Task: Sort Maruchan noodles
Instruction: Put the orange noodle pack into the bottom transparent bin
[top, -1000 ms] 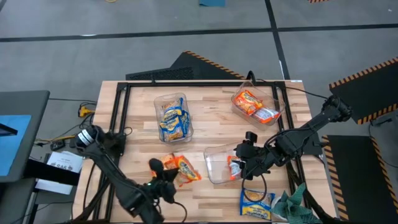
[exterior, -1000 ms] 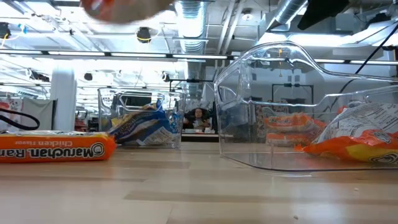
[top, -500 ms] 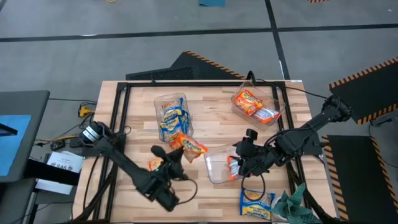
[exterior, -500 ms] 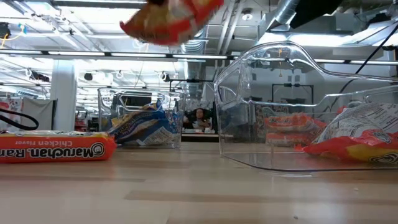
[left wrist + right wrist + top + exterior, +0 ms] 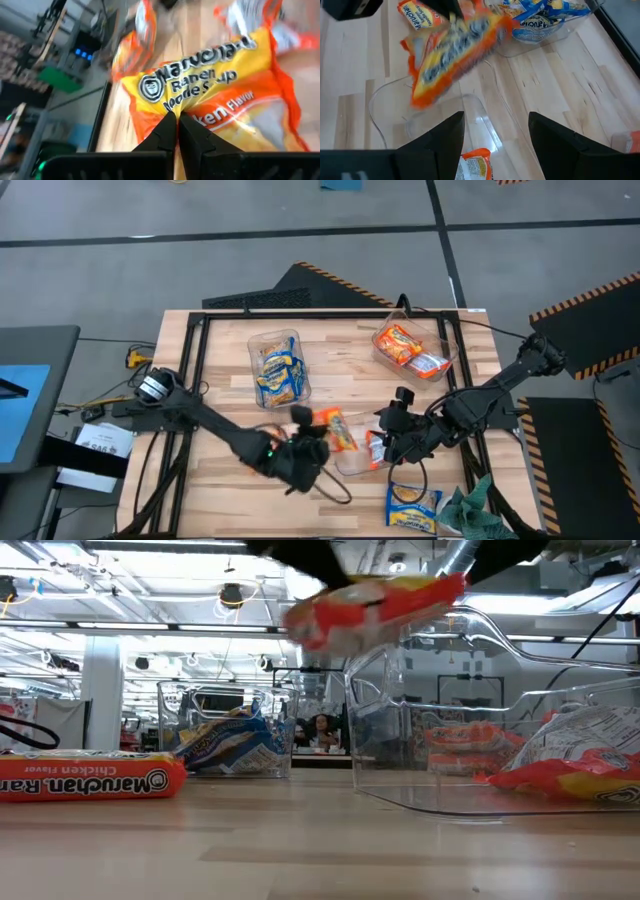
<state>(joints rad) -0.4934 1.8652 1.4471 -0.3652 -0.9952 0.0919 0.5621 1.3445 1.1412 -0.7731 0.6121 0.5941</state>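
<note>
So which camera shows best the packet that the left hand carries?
The left wrist view: the orange-yellow packet fills it, label readable, pinched in the left hand. High view shows it small; low and right wrist views show it blurred.

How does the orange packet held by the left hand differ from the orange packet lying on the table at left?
The held packet hangs in the air, tilted, pinched by the shut left hand; the table packet lies flat on the wood, untouched. The held one is above the near clear bin; the other lies apart from any bin. Both read Maruchan chicken flavor.

One packet [image 5: 338,428] hangs above the near bin's [image 5: 352,463] left rim; another [image 5: 412,505] lies left of it.
</note>
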